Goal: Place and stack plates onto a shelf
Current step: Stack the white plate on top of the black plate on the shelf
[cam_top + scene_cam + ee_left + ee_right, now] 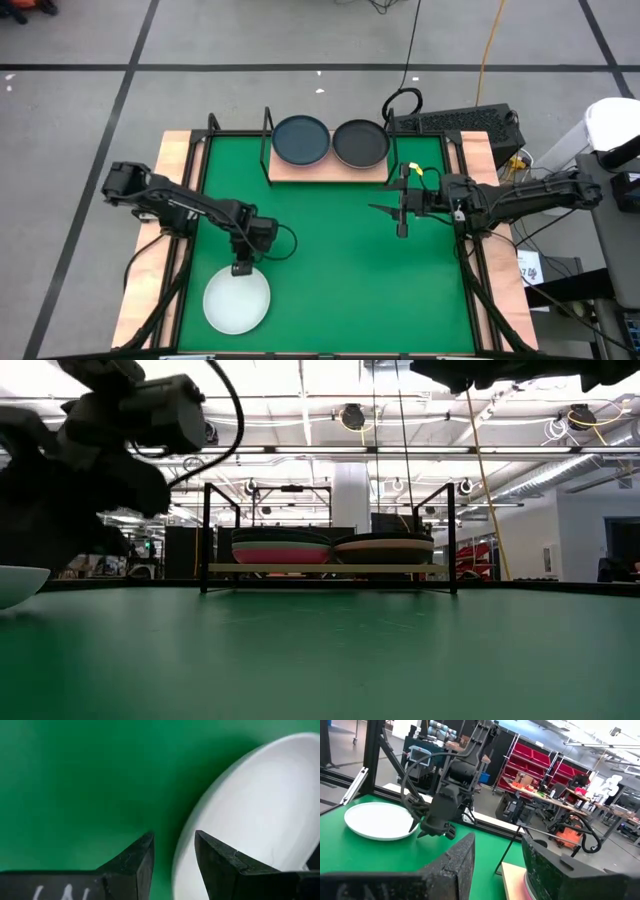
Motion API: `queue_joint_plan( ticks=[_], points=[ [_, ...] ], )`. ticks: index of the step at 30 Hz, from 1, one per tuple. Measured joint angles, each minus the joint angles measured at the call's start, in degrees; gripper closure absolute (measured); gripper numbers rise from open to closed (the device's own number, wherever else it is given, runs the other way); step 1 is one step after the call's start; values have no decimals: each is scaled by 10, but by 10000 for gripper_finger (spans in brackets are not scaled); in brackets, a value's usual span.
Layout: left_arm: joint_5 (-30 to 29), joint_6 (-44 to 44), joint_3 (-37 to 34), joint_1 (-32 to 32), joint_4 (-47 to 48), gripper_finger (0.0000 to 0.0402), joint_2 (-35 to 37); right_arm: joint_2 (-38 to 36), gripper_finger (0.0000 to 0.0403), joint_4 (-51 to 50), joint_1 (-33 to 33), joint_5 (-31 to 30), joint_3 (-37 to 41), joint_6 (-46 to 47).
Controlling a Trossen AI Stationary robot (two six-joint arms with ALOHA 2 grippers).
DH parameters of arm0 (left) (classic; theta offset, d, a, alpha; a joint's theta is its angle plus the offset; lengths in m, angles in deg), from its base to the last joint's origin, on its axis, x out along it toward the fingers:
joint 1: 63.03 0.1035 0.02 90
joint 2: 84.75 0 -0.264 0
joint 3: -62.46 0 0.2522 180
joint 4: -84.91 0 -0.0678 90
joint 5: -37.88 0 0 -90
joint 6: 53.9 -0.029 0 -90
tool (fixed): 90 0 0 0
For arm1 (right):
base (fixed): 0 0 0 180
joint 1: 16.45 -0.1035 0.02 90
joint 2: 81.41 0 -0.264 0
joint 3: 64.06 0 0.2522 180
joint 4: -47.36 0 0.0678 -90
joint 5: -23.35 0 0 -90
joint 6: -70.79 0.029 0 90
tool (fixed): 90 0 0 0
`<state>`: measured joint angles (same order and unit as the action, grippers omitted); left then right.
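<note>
A pale white plate (237, 303) rests on the green mat near the table's near-left corner, also seen as the plate (260, 815) in the left wrist view and the plate (18, 582) low down. My left gripper (241, 268) hangs over its far rim, open, one finger (142, 862) outside the plate and one finger (220, 865) over its inside. The shelf (325, 172) at the far side carries two stacks, one topped by a blue-grey plate (301, 139), one by a dark grey plate (360, 144). My right gripper (395, 203) is open in the air beside the shelf's near-right corner. My left gripper (174, 857) points down with the white plate's far rim (184, 851) between its two fingers. The plate lies flat on the mat. Whether either finger touches the rim I cannot tell.
A green mat (340, 270) covers the table, with bare green between the white plate and the shelf. Black wire uprights (206, 535) stand at the shelf's ends. Pink and magenta plates (280, 552) show lower in the left stack. A keyboard (455, 122) lies beyond the far-right corner.
</note>
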<state>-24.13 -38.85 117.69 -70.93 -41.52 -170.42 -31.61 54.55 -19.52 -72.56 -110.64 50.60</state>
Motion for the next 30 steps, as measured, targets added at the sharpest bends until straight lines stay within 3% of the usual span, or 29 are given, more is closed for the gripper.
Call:
queue_joint_plan(
  ticks=[5, 12, 17, 22, 30],
  points=[
    [0, -4, 0, -1, -1, 266, -27, 0, 259, -3, 0, 0, 0, 0],
    [37, -4, 0, 1, -5, 386, -29, 0, 259, -10, 0, 0, 0, 0],
    [34, 10, 6, 2, -13, 390, -29, 0, 259, -11, 0, 0, 0, 0],
    [37, -13, 58, 22, -14, 391, -17, 0, 259, -11, 0, 0, 0, -1],
    [-10, -153, 184, 109, -16, 391, 3, 0, 259, -9, 0, 0, 0, -2]
  ],
)
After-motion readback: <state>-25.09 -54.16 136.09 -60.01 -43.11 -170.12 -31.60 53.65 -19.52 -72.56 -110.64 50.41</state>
